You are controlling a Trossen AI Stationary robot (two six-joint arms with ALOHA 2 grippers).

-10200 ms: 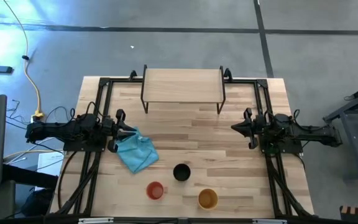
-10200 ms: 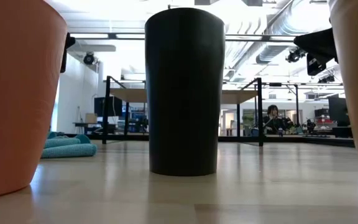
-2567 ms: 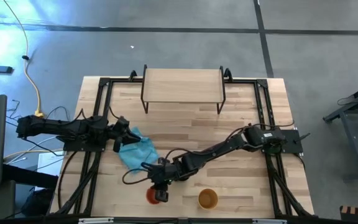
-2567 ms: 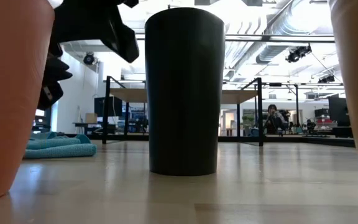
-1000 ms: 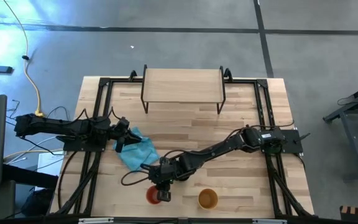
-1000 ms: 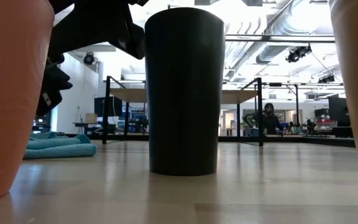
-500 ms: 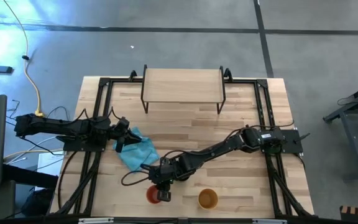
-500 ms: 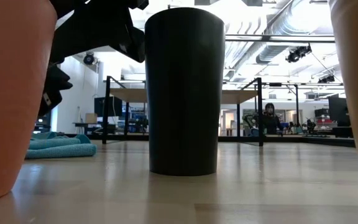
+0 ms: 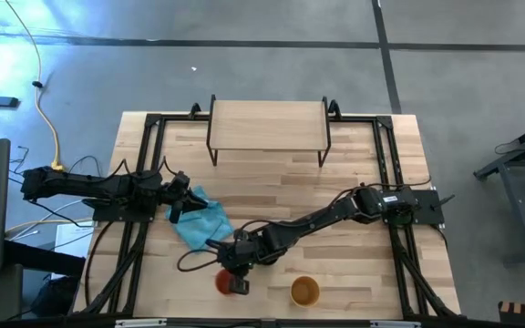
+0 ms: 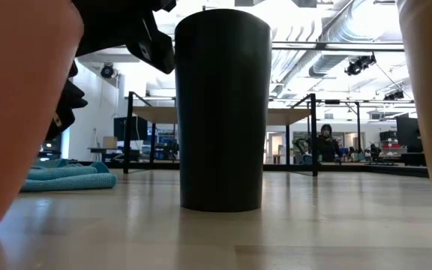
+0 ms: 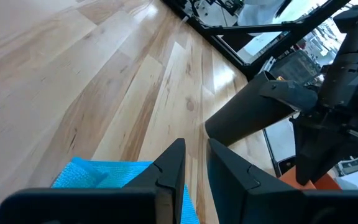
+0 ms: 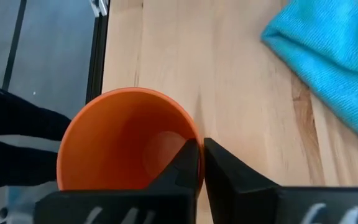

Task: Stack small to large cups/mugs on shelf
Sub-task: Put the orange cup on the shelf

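High view: table (image 9: 354, 155) carries the shelf (image 9: 268, 125) at its far edge, nothing on it yet. Blue cloth (image 9: 200, 221) lies left of centre; left claw (image 9: 178, 211) hovers above its edge, fingers nearly together, holding nothing.

Yellow-orange cup (image 9: 304, 291), largest, stands upright near the front edge, well apart from the shelf. Black cup (image 10: 223, 109) upright behind it, mostly hidden under the right arm from above. Red cup (image 12: 126, 142), smallest, at front left, tips in the low view.

Right claw (image 9: 237, 281) reaches across to the red cup: the wrist view shows one finger inside the rim, one outside, pinched on the wall.

Judgement: the cup looks light, rigid and smooth-walled. A one-sided rim pinch lets it swing or slip; a deeper bite on the wall would hold steadier.

In the way: black cup just beside the arm's path, cloth near, shelf's front legs on approach.
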